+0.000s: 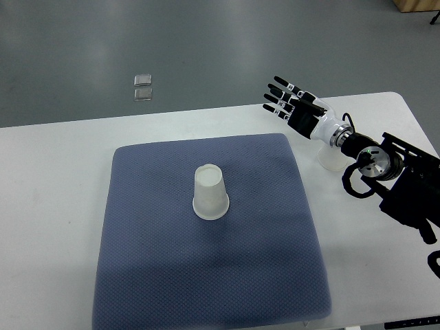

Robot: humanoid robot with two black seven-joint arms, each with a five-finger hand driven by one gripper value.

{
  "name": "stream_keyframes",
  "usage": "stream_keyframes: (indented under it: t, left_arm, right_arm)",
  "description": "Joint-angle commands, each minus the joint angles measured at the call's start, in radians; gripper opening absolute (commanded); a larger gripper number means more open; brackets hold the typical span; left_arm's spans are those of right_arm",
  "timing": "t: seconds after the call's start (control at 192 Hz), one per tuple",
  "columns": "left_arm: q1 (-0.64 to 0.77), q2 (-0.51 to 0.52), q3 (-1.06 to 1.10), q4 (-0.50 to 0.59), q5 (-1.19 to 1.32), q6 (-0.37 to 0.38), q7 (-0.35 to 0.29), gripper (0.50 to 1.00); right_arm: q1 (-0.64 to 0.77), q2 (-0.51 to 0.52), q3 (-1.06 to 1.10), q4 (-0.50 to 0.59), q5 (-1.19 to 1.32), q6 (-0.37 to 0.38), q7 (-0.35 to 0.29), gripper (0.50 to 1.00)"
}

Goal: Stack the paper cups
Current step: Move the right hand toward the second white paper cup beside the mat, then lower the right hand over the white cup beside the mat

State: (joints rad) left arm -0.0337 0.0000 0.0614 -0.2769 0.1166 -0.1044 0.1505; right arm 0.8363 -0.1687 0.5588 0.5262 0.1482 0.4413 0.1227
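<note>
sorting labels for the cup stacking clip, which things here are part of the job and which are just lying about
Part of the job:
- upside-down paper cup on the blue mat
- second paper cup on the white table, partly hidden under the right arm
- right hand, fingers spread, holding nothing

Just lying about:
- two small clear squares on the floor beyond the table
- brown object at the top right corner

Two white paper cups: one upside-down cup (210,193) on the mat, and a second cup (329,157) partly hidden under the robot's wrist, off the mat. One blue-grey quilted fabric mat (206,275), one white table (48,206), one black-and-white robot hand (292,104), and two small clear square tiles (143,86) on the grey floor
</note>
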Motion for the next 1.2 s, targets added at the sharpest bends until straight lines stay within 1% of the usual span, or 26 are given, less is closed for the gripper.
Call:
stream_keyframes:
  t: [0.0, 0.406, 0.739, 0.869, 0.963, 1.057, 1.135, 1.197]
  left_arm:
    - [0.001, 0.0, 0.0, -0.001, 0.0, 0.0, 0.0, 1.0]
    - [0.0, 0.0, -0.002, -0.001, 0.0, 0.0, 0.0, 1.0]
    - [0.0, 0.0, 0.0, -0.008, 0.0, 0.0, -0.002, 1.0]
    - [0.0, 0.0, 0.0, -0.008, 0.0, 0.0, -0.002, 1.0]
    - [0.0, 0.0, 0.0, -0.008, 0.0, -0.001, -0.002, 1.0]
    - [0.0, 0.0, 0.0, -0.008, 0.0, -0.001, -0.003, 1.0]
    - [0.0, 0.0, 0.0, -0.008, 0.0, -0.001, -0.003, 1.0]
    - [-0.002, 0.0, 0.0, -0.008, 0.0, -0.001, -0.003, 1.0]
  right_arm:
    - [0.0, 0.0, 0.0, 0.0, -0.001, 0.0, 0.0, 0.926]
    - [0.0, 0.0, -0.01, 0.0, -0.004, 0.0, 0.0, 0.926]
    - [0.018, -0.015, -0.01, 0.002, -0.078, 0.014, -0.003, 0.926]
    - [0.072, -0.045, -0.011, 0.005, -0.177, 0.016, -0.025, 0.926]
    - [0.136, -0.095, -0.02, 0.014, -0.26, 0.02, -0.048, 0.926]
    - [0.233, -0.157, -0.148, 0.034, -0.292, 0.05, -0.06, 0.926]
    - [0.357, -0.204, -0.373, 0.051, -0.294, 0.079, -0.06, 0.926]
    - [0.455, -0.222, -0.557, 0.072, -0.297, 0.096, -0.06, 0.926]
